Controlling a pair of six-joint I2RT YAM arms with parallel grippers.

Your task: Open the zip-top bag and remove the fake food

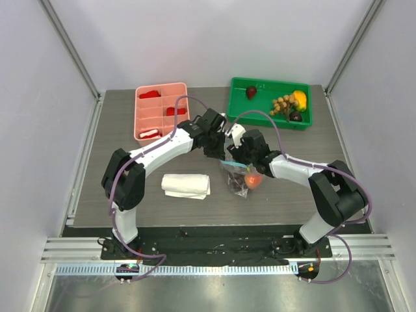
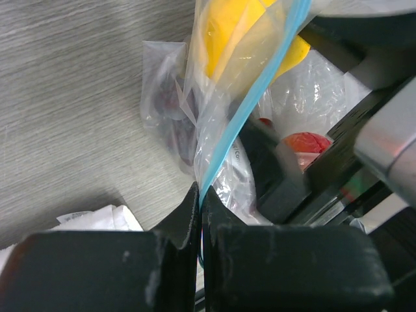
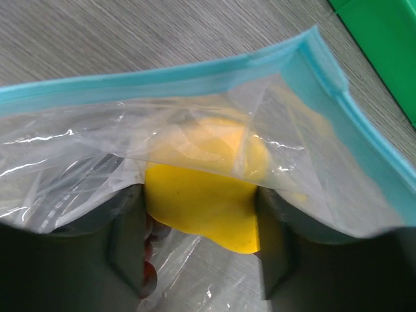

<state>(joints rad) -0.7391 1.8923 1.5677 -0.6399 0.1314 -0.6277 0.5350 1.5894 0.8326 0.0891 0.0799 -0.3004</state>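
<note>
The bag (image 1: 235, 181) is at mid-table (image 1: 117, 123). The left gripper (image 2: 198, 201) jaws are pressed together on its blue strip (image 2: 260, 84). The right gripper (image 3: 201, 250) jaws hold a yellow fruit (image 3: 195, 195) inside the bag. The cloth (image 1: 186, 185) lies near on the left, and the pink tray (image 1: 138, 110) and green tray (image 1: 270, 123) are well apart behind.

Pink tray (image 1: 147, 121), flat red pieces (image 1: 150, 94) inside: beyond jaws, leftward. Green tray (image 1: 263, 107): beyond jaws, rightward. Folded white cloth (image 1: 186, 185): nearer than jaws, left. Table (image 1: 117, 130) beneath.

Left arm (image 1: 161, 149) and right arm (image 1: 294, 169) have white links, black joints, purple cables (image 1: 259, 112).
</note>
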